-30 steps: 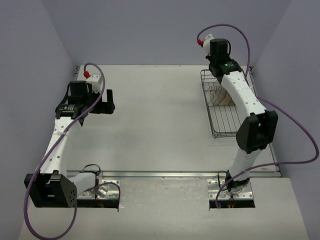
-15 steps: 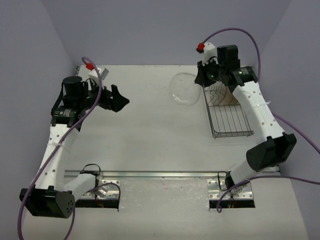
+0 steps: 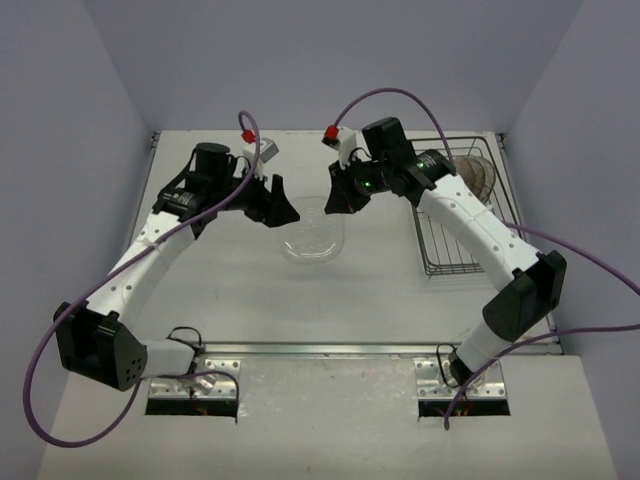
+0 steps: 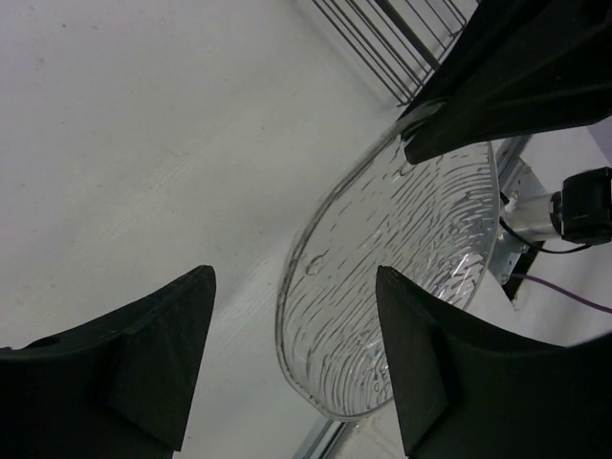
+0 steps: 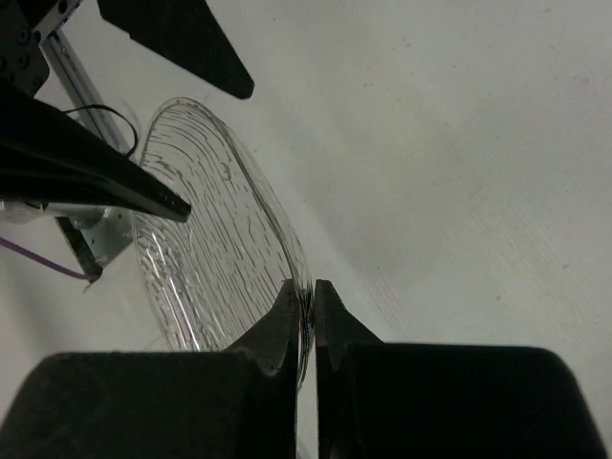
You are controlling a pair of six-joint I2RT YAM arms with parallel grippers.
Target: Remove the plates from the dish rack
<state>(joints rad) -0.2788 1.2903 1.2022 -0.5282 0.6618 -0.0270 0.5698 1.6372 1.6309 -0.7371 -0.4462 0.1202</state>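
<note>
Clear ribbed plate [image 3: 313, 238] over the tabletop [image 3: 230, 300], rim pinched by the right gripper [image 5: 304, 306]; left gripper [image 4: 292, 287] spread wide beside it; smoky plates [image 3: 478, 175] sit in the dish rack [image 3: 440, 262].

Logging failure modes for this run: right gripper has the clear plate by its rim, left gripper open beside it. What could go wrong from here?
1. The right gripper pinches the clear plate only at its thin rim, so it could slip or twist out.
2. The left gripper sits open close to the plate's far side, so the two grippers could bump.
</note>
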